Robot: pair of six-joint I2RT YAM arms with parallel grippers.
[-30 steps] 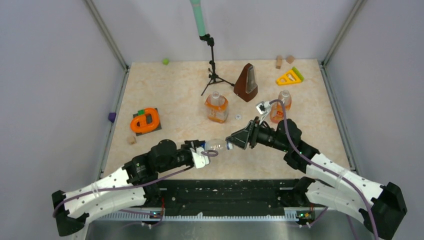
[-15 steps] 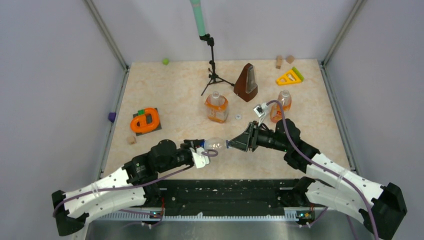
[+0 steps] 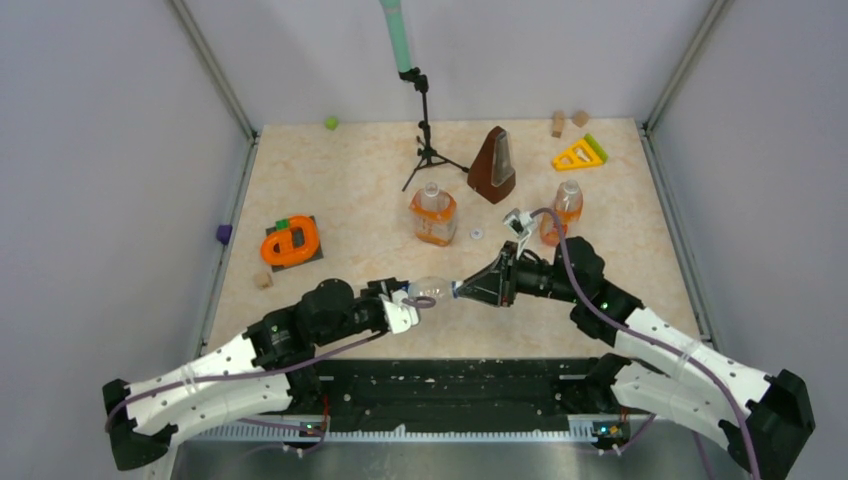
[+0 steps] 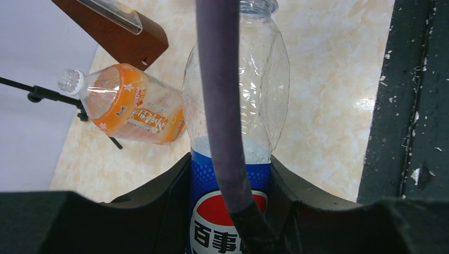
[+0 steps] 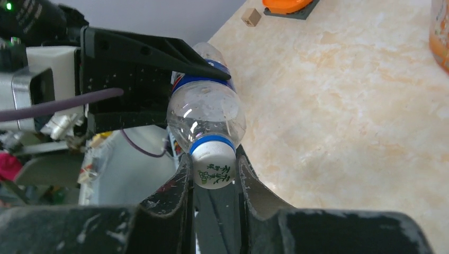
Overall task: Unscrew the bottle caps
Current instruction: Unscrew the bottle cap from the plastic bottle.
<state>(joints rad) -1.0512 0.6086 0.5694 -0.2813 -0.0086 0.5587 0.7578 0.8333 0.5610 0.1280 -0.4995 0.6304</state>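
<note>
A clear bottle with a blue label [image 3: 432, 290] [image 4: 235, 100] [image 5: 206, 114] is held lying sideways well above the table's front. My left gripper [image 3: 403, 303] [image 4: 230, 159] is shut on its labelled body. Its white cap [image 5: 213, 168] points right, and my right gripper [image 3: 462, 288] [image 5: 213, 156] is shut on it, a finger on each side. A purple cable hides part of the bottle in the left wrist view. A squat orange bottle [image 3: 433, 217] [image 4: 132, 111] and a slim one [image 3: 562, 212] stand farther back. A small white cap [image 3: 476, 233] lies between them.
A brown metronome [image 3: 493, 165] and a black tripod stand [image 3: 427, 150] are behind the orange bottles. An orange toy on a dark plate [image 3: 291, 242] sits at the left, with a wooden block [image 3: 263, 280] near it. A yellow wedge [image 3: 579, 154] lies at the back right.
My right gripper has turned a little at the clear bottle's cap and closed on it. The left gripper and the bottle have stayed in place.
</note>
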